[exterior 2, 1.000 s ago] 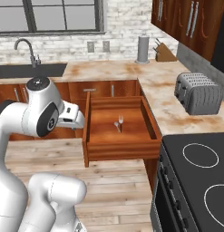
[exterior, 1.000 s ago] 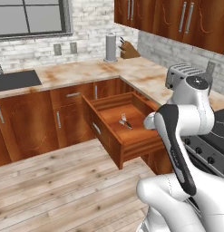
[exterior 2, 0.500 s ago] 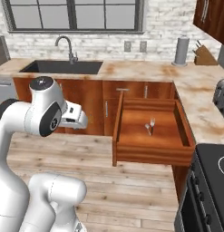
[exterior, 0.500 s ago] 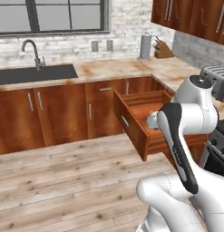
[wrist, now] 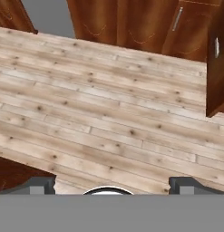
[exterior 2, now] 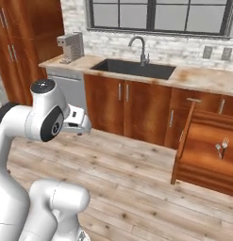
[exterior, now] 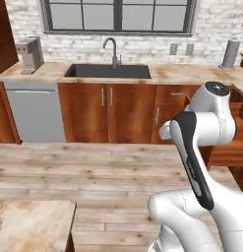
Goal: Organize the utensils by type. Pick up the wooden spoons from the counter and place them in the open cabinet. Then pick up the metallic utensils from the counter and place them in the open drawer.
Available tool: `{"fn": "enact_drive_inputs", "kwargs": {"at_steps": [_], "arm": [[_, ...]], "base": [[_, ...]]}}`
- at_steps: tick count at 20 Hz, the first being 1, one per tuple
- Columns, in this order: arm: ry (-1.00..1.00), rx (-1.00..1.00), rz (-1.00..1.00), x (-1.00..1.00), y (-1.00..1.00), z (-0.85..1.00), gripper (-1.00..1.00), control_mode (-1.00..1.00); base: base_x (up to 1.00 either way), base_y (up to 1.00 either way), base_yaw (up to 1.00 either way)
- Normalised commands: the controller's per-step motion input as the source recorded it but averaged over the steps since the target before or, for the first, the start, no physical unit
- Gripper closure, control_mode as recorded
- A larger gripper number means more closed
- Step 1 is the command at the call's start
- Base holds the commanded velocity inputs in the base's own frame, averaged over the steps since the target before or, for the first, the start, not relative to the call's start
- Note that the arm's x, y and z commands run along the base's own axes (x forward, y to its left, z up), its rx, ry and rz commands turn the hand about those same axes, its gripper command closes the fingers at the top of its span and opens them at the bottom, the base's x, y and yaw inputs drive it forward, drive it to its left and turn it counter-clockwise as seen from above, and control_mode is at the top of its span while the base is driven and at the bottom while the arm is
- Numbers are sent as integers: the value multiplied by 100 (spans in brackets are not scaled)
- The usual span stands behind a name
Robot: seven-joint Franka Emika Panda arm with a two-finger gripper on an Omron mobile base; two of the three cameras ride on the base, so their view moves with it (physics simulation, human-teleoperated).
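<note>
The hand (wrist: 111, 188) hangs over bare floor (wrist: 109, 113) with its two fingertips (wrist: 38, 185) spread wide at the lower corners of the hand view and nothing between them. Using the sink (exterior 2: 134, 69) as the landmark, the open drawer (exterior 2: 207, 150) juts out of the cabinet fronts to its right and below the surface (exterior 2: 203, 77), and a small fork (exterior 2: 221, 146) already lies inside, tines toward the back. A coffee machine (exterior 2: 71, 46) stands on the surface to the left of the sink. No wooden spoon can be made out here, so where the rest of the utensils lie cannot be told. By my reckoning such pieces are light and rigid; metal ones would be slick and thin, best pinched across the handle near its middle, while a wooden spoon offers a grippier, thicker handle.
</note>
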Motion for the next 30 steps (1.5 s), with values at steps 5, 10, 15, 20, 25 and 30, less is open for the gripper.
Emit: {"fn": "enact_drive_inputs", "kwargs": {"at_steps": [5,10,15,20,25,30], "arm": [[0,0,0,0,0,0,-100,100],[0,0,0,0,0,0,-100,100],[0,0,0,0,0,0,-100,100],[0,0,0,0,0,0,-100,100],[0,0,0,0,0,0,-100,100],[0,0,0,0,0,0,-100,100]], "base": [[-58,32,43],[-68,14,33],[-47,19,35],[-35,18,38],[-29,21,43],[-30,21,38]]}}
